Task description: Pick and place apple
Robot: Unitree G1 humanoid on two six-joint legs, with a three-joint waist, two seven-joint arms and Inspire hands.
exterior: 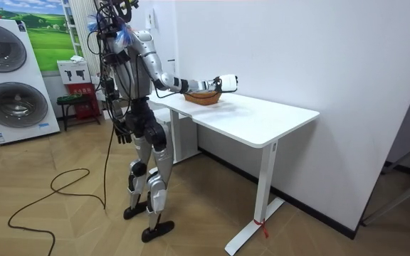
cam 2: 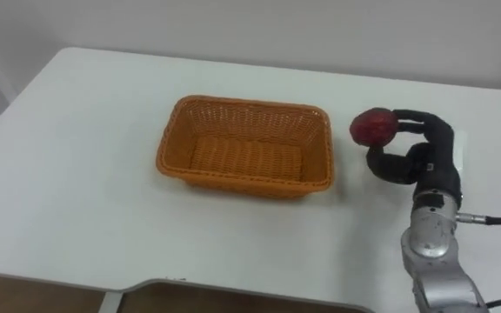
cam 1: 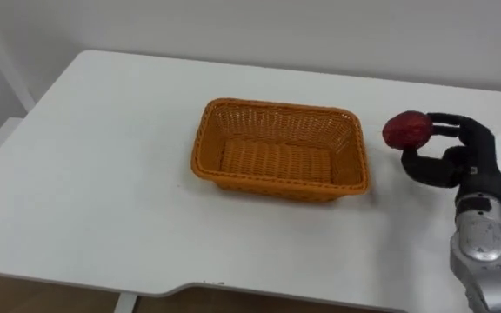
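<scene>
A dark red apple is held above the white table, pinched between the thumb and curled fingers of my right hand. The hand comes in from the lower right and holds the apple just to the right of the orange wicker basket, clear of its rim. The basket stands near the table's middle with nothing inside it. In the room view I stand at the table's end, right arm stretched out over it towards the basket, and my left hand hangs at my side.
Bare table top lies left of and in front of the basket. A white wall runs along the table's far edge. In the room view, washing machines and a small dark green stool stand behind me on the wooden floor.
</scene>
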